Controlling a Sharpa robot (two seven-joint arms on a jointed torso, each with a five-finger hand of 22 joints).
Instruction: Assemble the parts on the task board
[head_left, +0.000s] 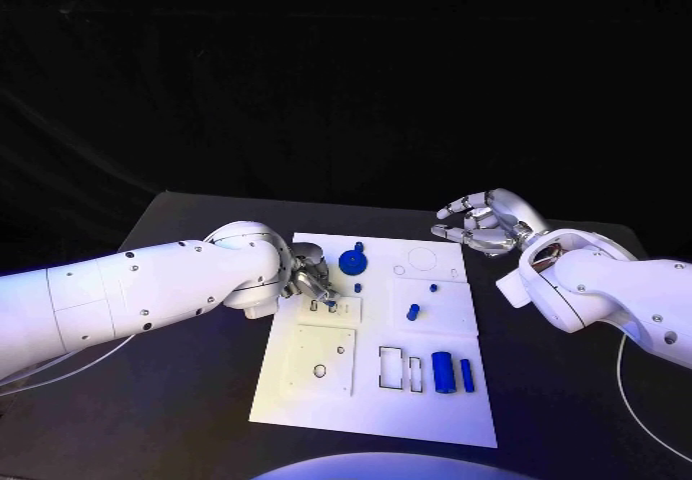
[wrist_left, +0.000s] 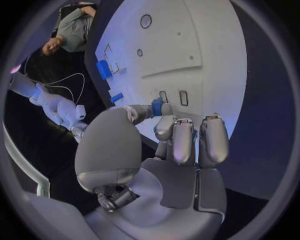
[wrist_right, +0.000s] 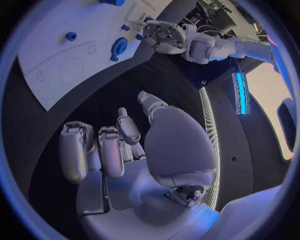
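Task board: white plate, centre of the head view, long side running from upper middle to lower middle of the frame.
Left hand: at the board's left edge, middle-left of the head view, fingers curled down above the plate.
Left hand hold: in the left wrist view a small blue part sits pinched between thumb and a fingertip, above the board surface.
Right hand: upper right of the head view, off the board's upper right corner, over the black table; fingers half curled and apart, holding nothing.
Round blue part: on the board's upper area, just right of the left hand.
Small blue peg: middle of the board.
Two blue blocks: lower right of the board, side by side, beside rectangular slots.
Round hole: lower left panel of the board.
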